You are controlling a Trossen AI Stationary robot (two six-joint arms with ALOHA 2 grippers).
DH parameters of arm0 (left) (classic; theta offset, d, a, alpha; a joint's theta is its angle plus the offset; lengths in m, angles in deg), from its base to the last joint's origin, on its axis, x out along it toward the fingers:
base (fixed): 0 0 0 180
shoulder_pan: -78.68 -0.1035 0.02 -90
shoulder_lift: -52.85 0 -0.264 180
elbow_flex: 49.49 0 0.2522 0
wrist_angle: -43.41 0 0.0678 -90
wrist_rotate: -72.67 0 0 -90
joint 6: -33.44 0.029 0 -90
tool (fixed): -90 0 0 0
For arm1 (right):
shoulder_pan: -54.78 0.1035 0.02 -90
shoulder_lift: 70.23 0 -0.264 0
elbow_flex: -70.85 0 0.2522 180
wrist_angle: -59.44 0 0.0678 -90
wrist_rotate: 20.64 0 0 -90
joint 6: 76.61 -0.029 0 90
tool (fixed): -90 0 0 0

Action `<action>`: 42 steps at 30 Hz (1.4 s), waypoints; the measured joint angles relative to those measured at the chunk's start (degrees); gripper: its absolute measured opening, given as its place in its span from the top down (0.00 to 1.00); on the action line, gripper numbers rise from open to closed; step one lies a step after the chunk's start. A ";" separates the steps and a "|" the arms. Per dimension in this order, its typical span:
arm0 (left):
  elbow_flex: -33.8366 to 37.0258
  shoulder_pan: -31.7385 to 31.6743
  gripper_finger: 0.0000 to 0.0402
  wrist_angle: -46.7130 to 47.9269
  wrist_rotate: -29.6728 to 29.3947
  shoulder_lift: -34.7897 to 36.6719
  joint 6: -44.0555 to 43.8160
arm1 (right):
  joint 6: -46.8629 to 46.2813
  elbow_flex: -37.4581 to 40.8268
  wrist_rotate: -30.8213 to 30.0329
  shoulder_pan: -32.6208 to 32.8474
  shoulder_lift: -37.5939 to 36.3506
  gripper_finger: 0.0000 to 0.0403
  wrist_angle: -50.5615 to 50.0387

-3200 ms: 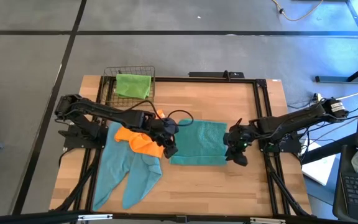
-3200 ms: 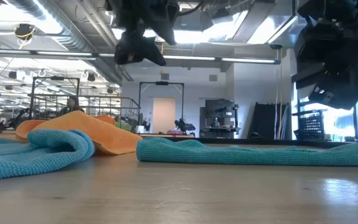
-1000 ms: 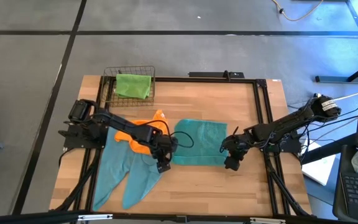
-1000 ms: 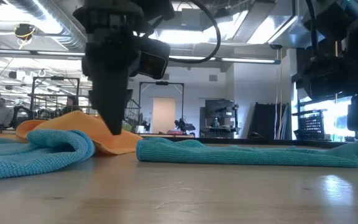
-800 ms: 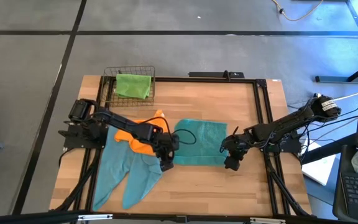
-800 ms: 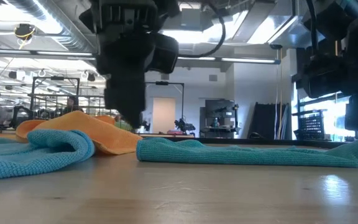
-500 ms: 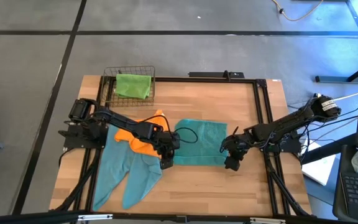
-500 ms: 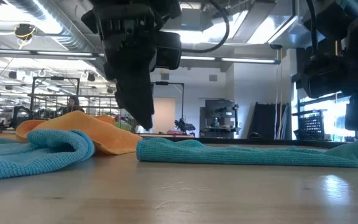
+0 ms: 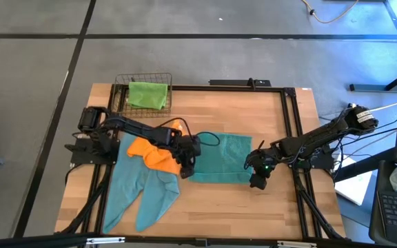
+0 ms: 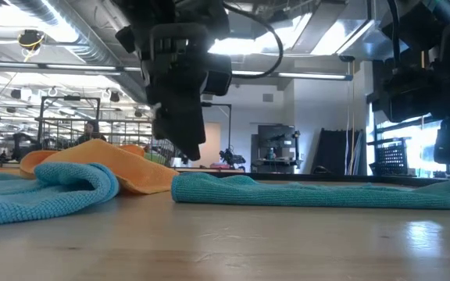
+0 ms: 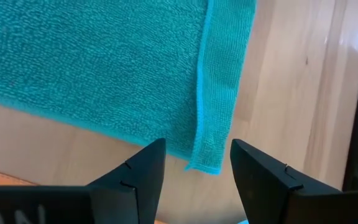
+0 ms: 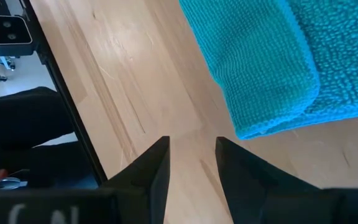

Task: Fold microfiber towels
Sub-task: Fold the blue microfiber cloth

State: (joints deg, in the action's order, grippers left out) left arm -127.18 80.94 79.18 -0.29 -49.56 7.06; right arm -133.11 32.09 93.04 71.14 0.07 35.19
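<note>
Table (image 9: 281,207) carries a teal towel (image 9: 220,165) folded flat at centre, a light blue towel (image 9: 133,189) at left with an orange towel (image 9: 150,151) bunched on it. Wire basket (image 9: 121,86) at back left holds a lime green towel (image 9: 147,94). Left gripper (image 9: 187,167) over teal towel's left edge, fingers apart, empty. Right gripper (image 9: 256,180) by its near right corner, fingers parted, empty.

A teal towel (image 9: 220,158) lies flat and folded near the centre of the frame, its edges squared. Left of it an orange towel (image 9: 154,153) sits rumpled, overlapping a light blue towel (image 9: 140,193) sprawled toward the lower left. A lime green towel (image 9: 147,94) rests folded at upper left.
</note>
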 joint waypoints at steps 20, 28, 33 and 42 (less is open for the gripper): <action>0.00 -4.98 0.56 -1.91 8.22 0.02 5.29 | 0.47 -0.68 -0.24 -0.76 0.01 0.67 4.70; 0.00 -4.63 0.56 -1.07 10.09 0.02 9.80 | -0.25 -0.68 0.62 -0.76 0.00 0.67 4.68; 0.02 -4.52 0.53 -0.66 12.76 -0.64 12.96 | -0.96 -0.68 1.86 -0.76 0.02 0.67 4.68; 0.02 -4.60 0.50 0.10 16.79 -5.20 14.24 | -2.27 -0.72 1.40 -0.76 0.02 0.67 4.76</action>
State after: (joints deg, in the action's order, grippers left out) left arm -127.15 76.33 79.28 16.50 -54.76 21.30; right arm -135.37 31.37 94.44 70.37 0.09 39.96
